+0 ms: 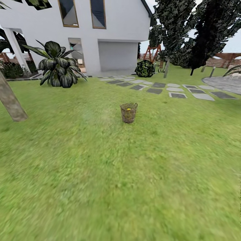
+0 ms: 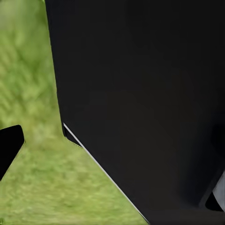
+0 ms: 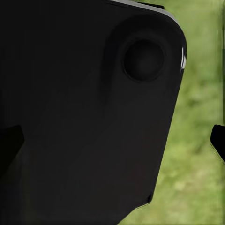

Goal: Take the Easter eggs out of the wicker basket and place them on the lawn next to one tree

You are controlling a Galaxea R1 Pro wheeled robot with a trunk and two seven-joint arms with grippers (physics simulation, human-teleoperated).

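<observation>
wicker basket [image 1: 129, 112] upright on lawn [image 1: 100, 174] | yellow egg [image 1: 128, 108] inside | tree [image 1: 10, 98] far left

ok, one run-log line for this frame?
phase: approach | wicker basket upright on lawn, ahead | yellow egg inside | tree left | grippers: cannot tell

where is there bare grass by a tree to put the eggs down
Bare lawn runs from the wicker basket over to the pale tree trunk at the left edge. Crowded: the broad-leaved plant behind it and the stepping stones beyond the basket.
</observation>
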